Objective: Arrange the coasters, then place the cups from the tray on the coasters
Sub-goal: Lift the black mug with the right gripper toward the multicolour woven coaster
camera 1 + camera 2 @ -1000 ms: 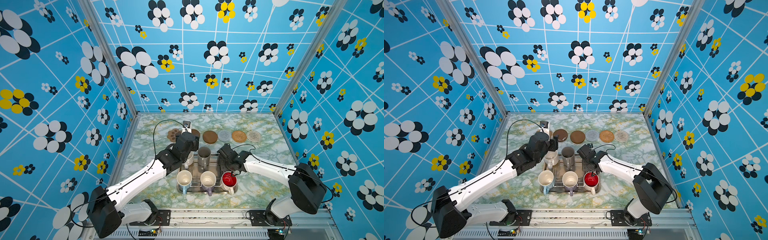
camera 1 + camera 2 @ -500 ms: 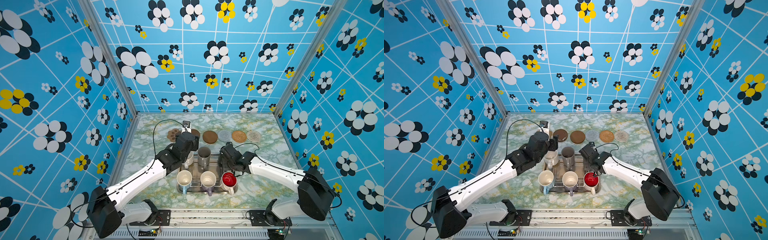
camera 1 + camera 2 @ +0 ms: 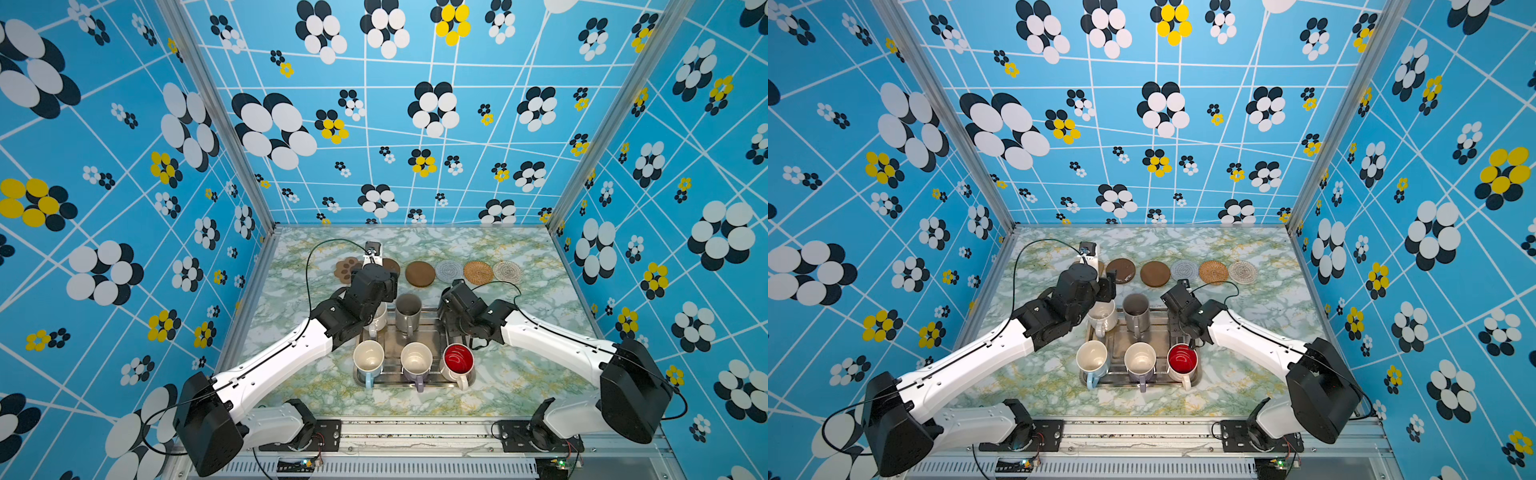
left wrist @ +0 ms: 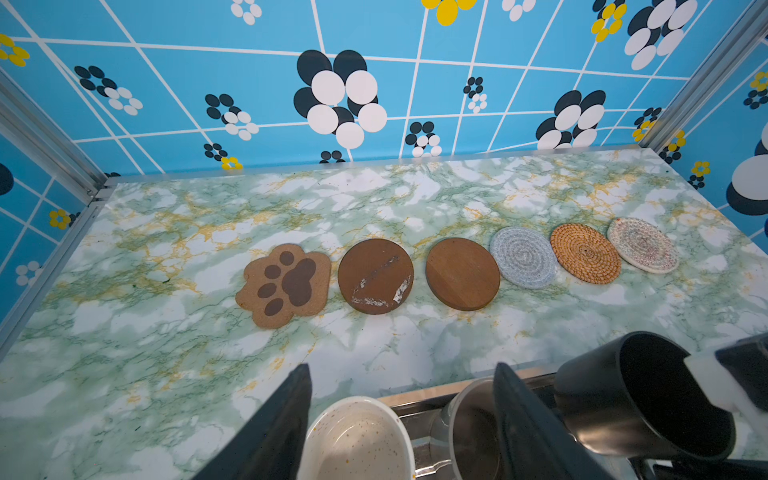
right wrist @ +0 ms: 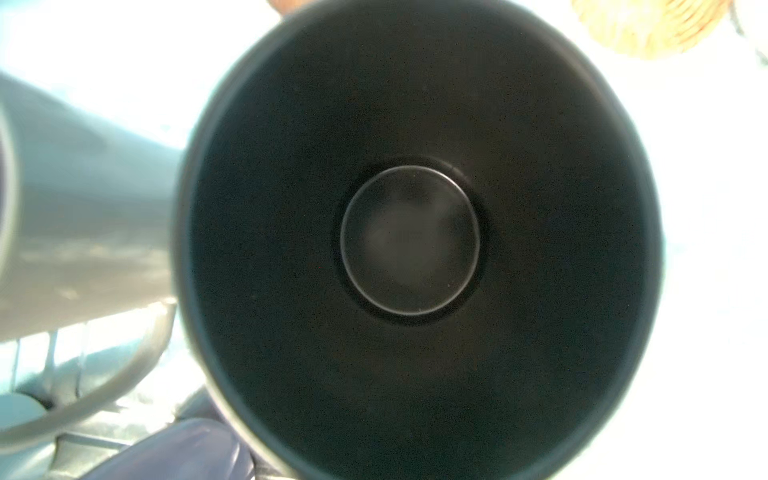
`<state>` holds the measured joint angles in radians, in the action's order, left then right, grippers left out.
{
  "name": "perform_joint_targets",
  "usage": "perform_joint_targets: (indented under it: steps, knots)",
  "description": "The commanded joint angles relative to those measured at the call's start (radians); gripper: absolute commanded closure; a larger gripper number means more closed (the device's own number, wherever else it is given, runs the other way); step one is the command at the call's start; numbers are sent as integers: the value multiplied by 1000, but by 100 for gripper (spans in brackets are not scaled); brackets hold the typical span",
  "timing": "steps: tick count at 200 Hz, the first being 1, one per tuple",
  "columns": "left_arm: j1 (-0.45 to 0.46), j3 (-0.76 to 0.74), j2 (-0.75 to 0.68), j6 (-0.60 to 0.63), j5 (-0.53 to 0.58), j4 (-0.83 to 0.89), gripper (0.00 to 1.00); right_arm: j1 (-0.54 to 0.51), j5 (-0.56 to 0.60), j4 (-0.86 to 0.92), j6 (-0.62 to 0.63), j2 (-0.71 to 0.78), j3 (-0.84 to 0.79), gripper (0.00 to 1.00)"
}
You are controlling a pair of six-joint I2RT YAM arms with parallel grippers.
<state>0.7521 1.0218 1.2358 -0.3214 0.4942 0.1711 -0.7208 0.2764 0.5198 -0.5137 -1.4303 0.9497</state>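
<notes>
Six coasters lie in a row at the back, from the paw coaster point(image 4: 286, 284) to a pale woven one point(image 4: 642, 244). The silver tray point(image 3: 432, 336) holds the cups. My left gripper point(image 4: 399, 415) is open and is held well above the cups, with no cup between its fingers. My right gripper point(image 3: 453, 316) is shut on the black cup point(image 4: 648, 399), which tilts at the tray's back right. The right wrist view looks straight into the black cup point(image 5: 411, 241). At the front stand the light blue point(image 3: 368, 359), lilac point(image 3: 415, 359) and red-lined point(image 3: 457, 359) cups.
Patterned blue walls close in the marble table point(image 3: 519, 374) on three sides. Bare tabletop lies between the coaster row and the tray, and to the tray's left and right. A black cable point(image 3: 309, 270) loops over the left arm.
The right arm's elbow has swung outward to the right while its gripper stayed at the black cup. The left arm has not moved.
</notes>
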Motion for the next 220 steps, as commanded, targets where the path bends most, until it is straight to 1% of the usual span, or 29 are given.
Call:
perform_joint_targets:
  steps: [1, 49, 83, 119, 139, 171, 199, 220]
  knots:
    - [-13, -18, -12, -1, 4, -12, 30, 39, 5, -28, 45, 53, 60, 100]
    - [-22, -34, -28, 0, 4, -16, 30, 124, -7, 9, 135, 43, 146, 100]
    - [-29, -45, -40, -2, 4, -13, 30, 233, -57, 11, 169, 8, 186, 100]
    - [-40, -59, -56, -8, 4, -17, 29, 337, -60, -15, 196, -27, 214, 100]
    - [-46, -63, -61, -10, 2, -12, 29, 395, -46, -22, 215, -61, 245, 100]
    - [-55, -74, -77, -11, 1, -11, 29, 498, -57, -20, 239, -133, 303, 100]
    - [-66, -87, -93, -17, 1, -9, 29, 563, -51, -23, 256, -196, 355, 100]
    - [-71, -101, -110, -25, -4, -22, 29, 595, -19, -43, 272, -238, 377, 100]
